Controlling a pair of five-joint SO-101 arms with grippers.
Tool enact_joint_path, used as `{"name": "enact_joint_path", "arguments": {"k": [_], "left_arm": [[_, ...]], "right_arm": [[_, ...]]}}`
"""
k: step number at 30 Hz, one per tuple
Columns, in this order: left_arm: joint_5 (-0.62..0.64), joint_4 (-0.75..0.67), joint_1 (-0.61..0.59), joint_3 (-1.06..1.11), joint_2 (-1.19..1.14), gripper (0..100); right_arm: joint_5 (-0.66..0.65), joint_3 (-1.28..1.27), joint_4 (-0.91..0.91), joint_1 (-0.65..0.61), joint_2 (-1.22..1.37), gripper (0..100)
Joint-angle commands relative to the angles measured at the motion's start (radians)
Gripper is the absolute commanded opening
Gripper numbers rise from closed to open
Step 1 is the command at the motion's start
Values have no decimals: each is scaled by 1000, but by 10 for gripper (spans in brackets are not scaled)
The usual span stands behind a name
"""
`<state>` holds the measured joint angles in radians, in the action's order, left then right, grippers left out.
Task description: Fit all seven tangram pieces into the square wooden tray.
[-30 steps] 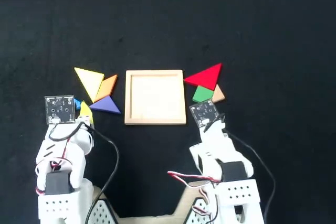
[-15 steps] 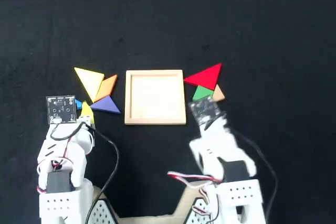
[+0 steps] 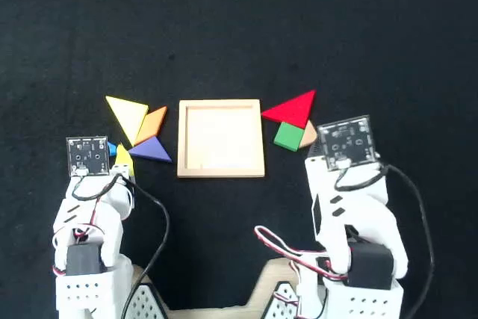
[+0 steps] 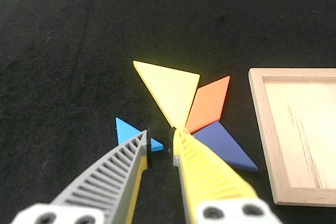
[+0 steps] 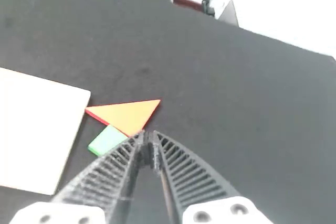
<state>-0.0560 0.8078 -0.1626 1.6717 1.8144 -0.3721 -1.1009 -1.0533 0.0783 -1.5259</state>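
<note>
**Step in hand:** first pick-up. None of the seven pieces lies in the square wooden tray (image 3: 183, 140), which sits mid-table between a left and a right cluster.

**Left gripper** (image 4: 160, 141): over the small blue triangle (image 4: 125, 129) at the near side of the left cluster, jaws narrowly parted, nothing held.

**Right gripper** (image 5: 148, 139): closed on nothing, tips near the red triangle (image 3: 291, 110) and green square (image 3: 287, 136).

**Next move, as judged:** the left jaws must straddle the blue triangle and close. The right jaws must first open.

**Obscured:** the tan piece (image 3: 309, 135) is partly behind the right wrist, so its shape is uncertain. The blue triangle is partly under the grey finger.
</note>
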Motion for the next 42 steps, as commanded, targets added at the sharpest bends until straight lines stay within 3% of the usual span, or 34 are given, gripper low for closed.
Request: {"name": "enact_joint_path", "arguments": {"k": [1,10,15,23,27,31,38,42], "left_arm": [[-8,-18,10,-1,8,94],[2,-18,12,-10,8,95],[117,-40,12,-8,6,98],[110,-44,10,2,6,98],[31,-43,12,12,5,95],[28,-41,12,8,3,95],[29,100,73,-54,3,95],[21,137,150,-85,2,98]], "right_arm": [[15,59,147,35,1,12],[23,58,195,71,13,12],[101,383,-5,66,93,12],[143,854,-331,52,671,18],[140,1001,-508,-11,990,162],[-72,1161,-623,-129,1191,290],[-451,1291,-620,-230,1234,205],[-456,1271,-614,-227,1305,211]]}}
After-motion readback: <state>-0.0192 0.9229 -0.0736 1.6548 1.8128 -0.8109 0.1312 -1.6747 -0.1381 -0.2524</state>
